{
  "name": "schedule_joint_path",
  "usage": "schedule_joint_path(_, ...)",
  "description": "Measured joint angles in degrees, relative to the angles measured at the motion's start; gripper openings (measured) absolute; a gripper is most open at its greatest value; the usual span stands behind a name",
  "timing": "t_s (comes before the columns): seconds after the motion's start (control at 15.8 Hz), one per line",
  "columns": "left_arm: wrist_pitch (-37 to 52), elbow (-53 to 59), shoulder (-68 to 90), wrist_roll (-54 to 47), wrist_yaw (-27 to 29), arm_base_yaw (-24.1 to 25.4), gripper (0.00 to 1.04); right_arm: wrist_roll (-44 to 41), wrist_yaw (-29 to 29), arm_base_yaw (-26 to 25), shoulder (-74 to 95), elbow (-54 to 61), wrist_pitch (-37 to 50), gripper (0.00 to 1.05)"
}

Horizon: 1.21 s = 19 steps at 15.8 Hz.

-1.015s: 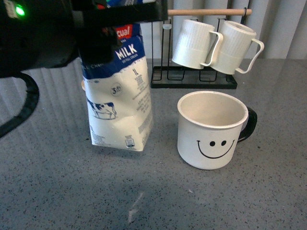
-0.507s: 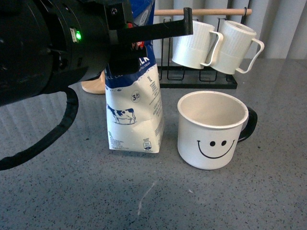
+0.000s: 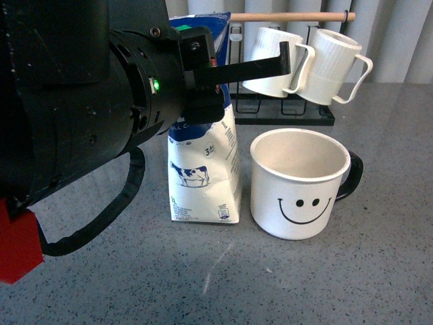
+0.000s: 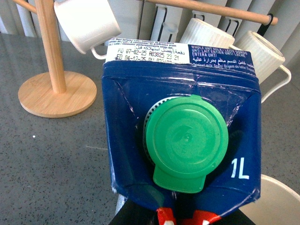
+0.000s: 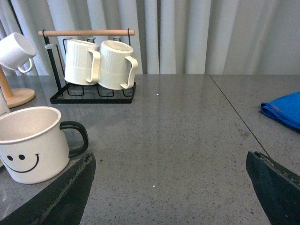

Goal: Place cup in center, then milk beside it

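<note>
The cup (image 3: 301, 196), a wide white mug with a black smiley face and a black handle, stands upright in the middle of the grey table. The milk (image 3: 203, 176), a carton with a dark blue top and a cow picture, stands upright just to the cup's left, a narrow gap between them. My left gripper (image 3: 213, 74) is shut on the carton's top. In the left wrist view the green screw cap (image 4: 185, 140) fills the middle. My right gripper (image 5: 168, 187) is open and empty over bare table, right of the cup (image 5: 28, 145).
A black wire rack (image 3: 274, 112) behind the cup holds two ribbed cream mugs (image 3: 304, 61). A wooden stand (image 4: 51, 70) with a small white cup (image 4: 86, 21) is at the back left. A blue cloth (image 5: 286, 110) lies far right.
My left gripper has carried the milk to the right, from well left of the cup to right beside it, and it is now upright. The cup has not moved.
</note>
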<state>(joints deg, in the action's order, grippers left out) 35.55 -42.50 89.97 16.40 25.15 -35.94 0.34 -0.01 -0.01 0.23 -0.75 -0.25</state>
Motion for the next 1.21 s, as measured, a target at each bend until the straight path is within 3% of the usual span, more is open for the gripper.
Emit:
schedule_joint_path(0.06, 0.0, 0.0, 0.0, 0.3, 0.3, -0.2, 0.1, 0.0, 0.0, 0.0, 0.0, 0.0, 0.0, 0.98)
schedule_joint_path(0.13, 0.0, 0.0, 0.0, 1.0, 0.4, -0.5, 0.18, 0.0, 0.0, 0.0, 0.0, 0.0, 0.0, 0.98)
schedule_joint_path(0.63, 0.5, 0.0, -0.9, 1.6, 0.3, -1.8, 0.99, 0.0, 0.0, 0.0, 0.0, 0.0, 0.0, 0.98)
schedule_joint_path(0.82, -2.3, 0.1, -6.7, 1.2, -1.9, -1.3, 0.98, 0.0, 0.0, 0.0, 0.0, 0.0, 0.0, 0.98)
schedule_joint_path(1.01, -5.6, 0.1, -13.4, -0.4, -8.4, 1.8, 0.98, 0.0, 0.0, 0.0, 0.0, 0.0, 0.0, 0.98)
schedule_joint_path(1.21, -9.0, -1.0, -20.4, -4.9, -14.7, 10.3, 0.98, 0.0, 0.0, 0.0, 0.0, 0.0, 0.0, 0.98)
